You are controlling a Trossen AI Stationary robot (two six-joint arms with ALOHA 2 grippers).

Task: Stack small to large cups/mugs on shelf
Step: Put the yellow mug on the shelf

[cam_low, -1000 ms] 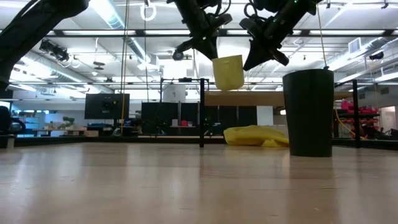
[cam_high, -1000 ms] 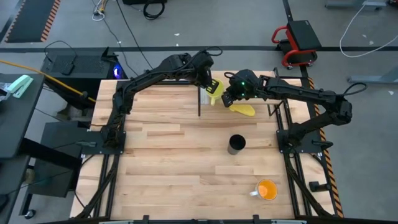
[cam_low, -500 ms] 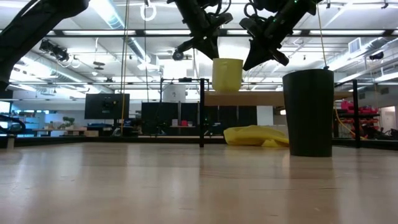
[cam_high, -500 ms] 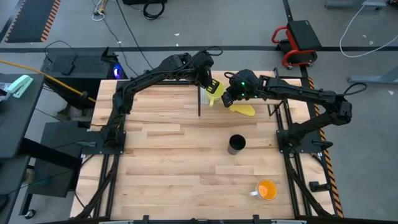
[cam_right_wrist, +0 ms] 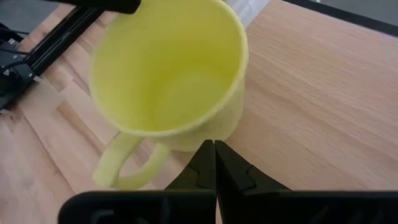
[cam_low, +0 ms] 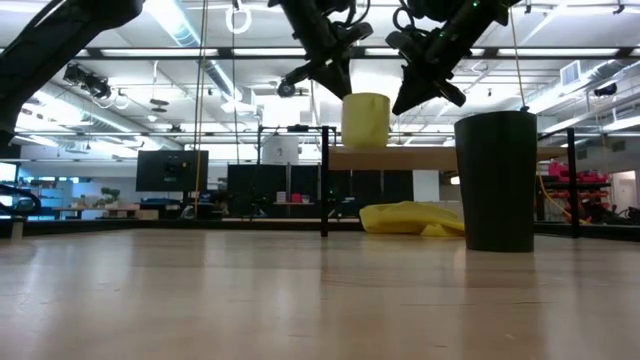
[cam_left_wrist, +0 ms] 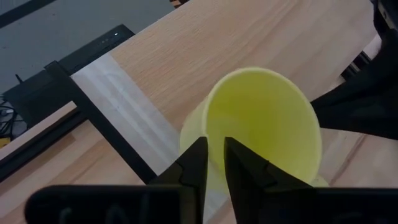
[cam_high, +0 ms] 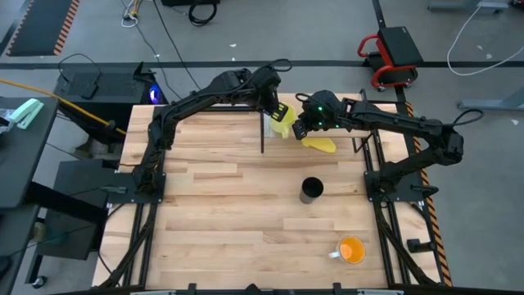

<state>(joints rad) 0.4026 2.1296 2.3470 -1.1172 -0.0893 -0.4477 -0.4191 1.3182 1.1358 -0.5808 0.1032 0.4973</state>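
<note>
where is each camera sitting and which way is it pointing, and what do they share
High view: above the table, looking straight down; both arms, left pincer and right pincer by the yellow mug.
Low view: at tabletop height, looking level across into the room; both arms drop in over the mug, black cup near.
Left wrist view: on the left arm, looking down; its fingers pinch the mug's rim.
Right wrist view: on the right arm; its shut fingers beside the mug.
All four share the yellow mug.
</note>
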